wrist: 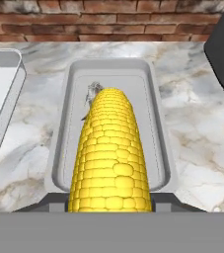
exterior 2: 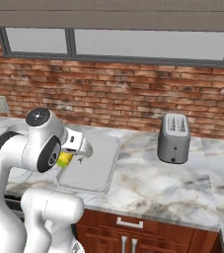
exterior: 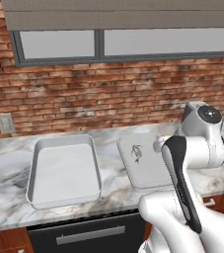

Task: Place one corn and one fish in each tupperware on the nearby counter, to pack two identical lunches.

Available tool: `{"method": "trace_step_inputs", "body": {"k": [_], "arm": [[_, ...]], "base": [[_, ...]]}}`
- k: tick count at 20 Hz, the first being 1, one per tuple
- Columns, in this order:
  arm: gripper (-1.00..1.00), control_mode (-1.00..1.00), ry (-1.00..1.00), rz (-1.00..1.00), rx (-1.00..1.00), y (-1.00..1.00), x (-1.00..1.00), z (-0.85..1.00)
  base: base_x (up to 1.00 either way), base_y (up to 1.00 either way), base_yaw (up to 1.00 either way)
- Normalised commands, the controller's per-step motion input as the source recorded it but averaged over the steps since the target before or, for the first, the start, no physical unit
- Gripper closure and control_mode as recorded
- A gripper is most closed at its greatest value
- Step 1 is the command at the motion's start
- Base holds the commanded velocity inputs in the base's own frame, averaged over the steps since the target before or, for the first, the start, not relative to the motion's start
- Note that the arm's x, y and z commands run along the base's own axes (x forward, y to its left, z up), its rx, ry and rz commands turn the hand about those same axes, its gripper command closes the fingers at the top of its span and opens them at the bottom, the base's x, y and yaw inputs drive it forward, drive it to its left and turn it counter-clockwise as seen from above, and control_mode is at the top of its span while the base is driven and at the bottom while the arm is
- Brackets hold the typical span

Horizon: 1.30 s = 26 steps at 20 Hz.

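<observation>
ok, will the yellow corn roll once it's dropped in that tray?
Probably a little: the corn is round and tapered, so it may curve as it rolls. The tray rim should stop it. Bumpy kernels likely add friction. It might nudge the fish.

Corn (wrist: 108, 153) bumpy, glossy yellow; tupperware (wrist: 155, 99) smooth matt grey plastic; counter (wrist: 197, 133) polished marble.

Two pale-grey trays (exterior: 64, 170) (exterior: 145, 165), one fish (exterior: 136, 154), one toaster (exterior 2: 173, 138) stand on the worktop (exterior 2: 182, 188); one yellow corn cob is in my gripper.
</observation>
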Motion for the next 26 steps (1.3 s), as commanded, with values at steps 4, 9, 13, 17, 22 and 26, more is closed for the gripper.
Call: {"method": "trace_step_inputs", "body": {"k": [4,9,13,17,22,26], "arm": [[1.0,-1.0,0.0,0.0,0.0,-0.18,0.58,-0.52],[1.0,-1.0,0.0,0.0,0.0,-0.02,0.65,-0.4],[1.0,-1.0,0.0,0.01,0.0,-0.05,0.63,-0.31],[1.0,-1.0,0.0,0.01,0.0,-0.12,0.63,-0.28],[1.0,-1.0,0.0,0.01,0.0,-0.13,0.61,-0.27],[1.0,-1.0,0.03,0.0,0.0,-0.05,0.51,-0.35]], "base": [[0.0,0.0,0.0],[0.0,0.0,0.0],[0.0,0.0,0.0],[0.0,0.0,0.0],[0.0,0.0,0.0],[0.0,0.0,0.0]]}}
